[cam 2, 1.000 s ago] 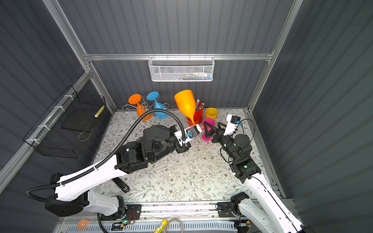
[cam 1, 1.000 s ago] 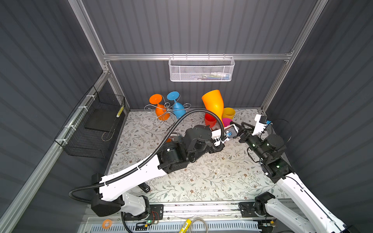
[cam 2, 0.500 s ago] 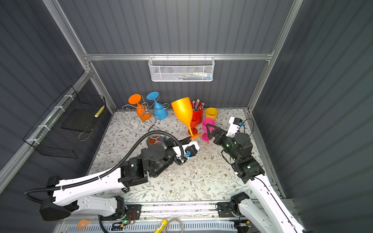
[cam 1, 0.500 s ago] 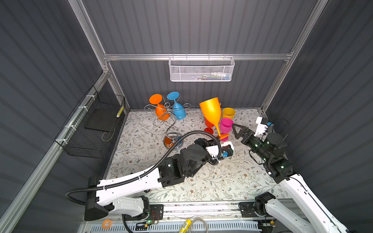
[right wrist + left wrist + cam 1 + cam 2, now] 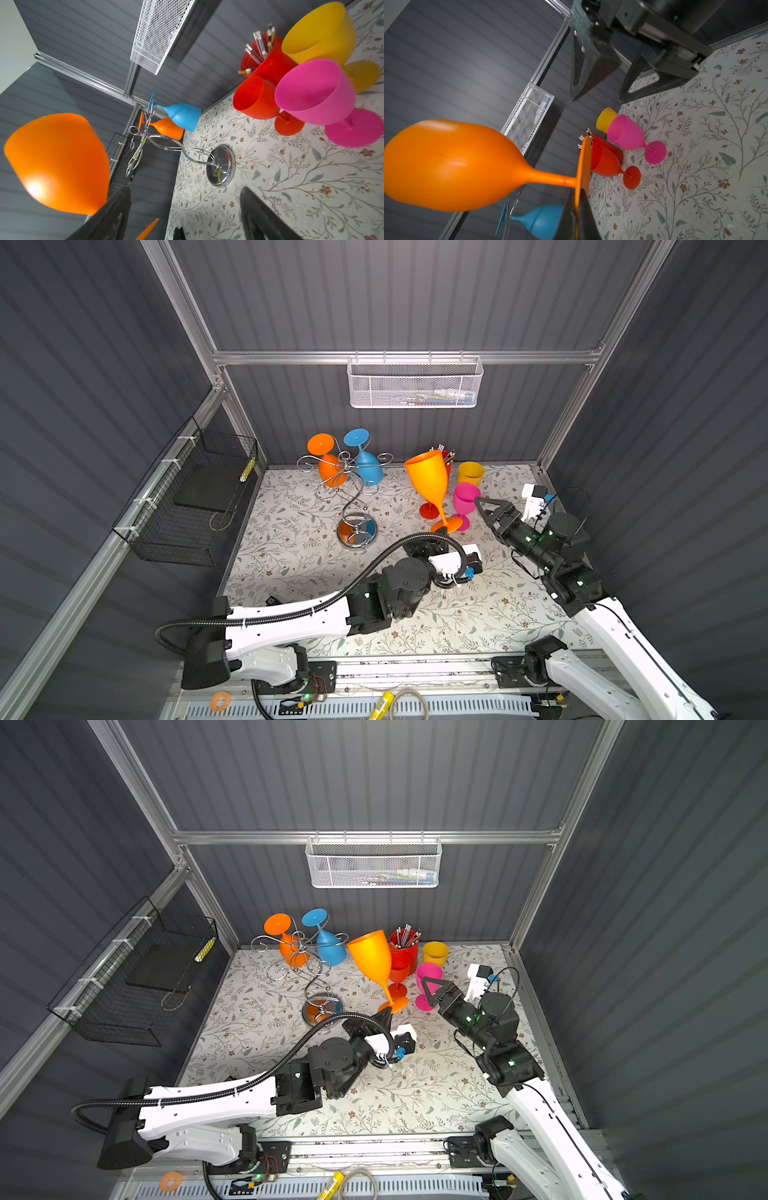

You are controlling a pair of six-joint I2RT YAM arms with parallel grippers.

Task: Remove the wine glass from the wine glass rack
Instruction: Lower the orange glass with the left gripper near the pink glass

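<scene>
Clamped tight in the left gripper [image 5: 578, 193]: foot of the orange wine glass [image 5: 428, 479], tilted, already clear of the wine glass rack [image 5: 353, 497], at its 3 o'clock. Agape and empty: right gripper [image 5: 483, 504]. Handover stage, probably; calls for closing the right gripper on the orange glass, avoiding the pink glass [image 5: 465, 497].

Hidden and blurred
Left pincer [image 5: 577, 193] covers part of the blue glass [image 5: 544, 220] behind it; orange wine glass [image 5: 58, 162] beside right pincer [image 5: 186, 188] is blurred.
</scene>
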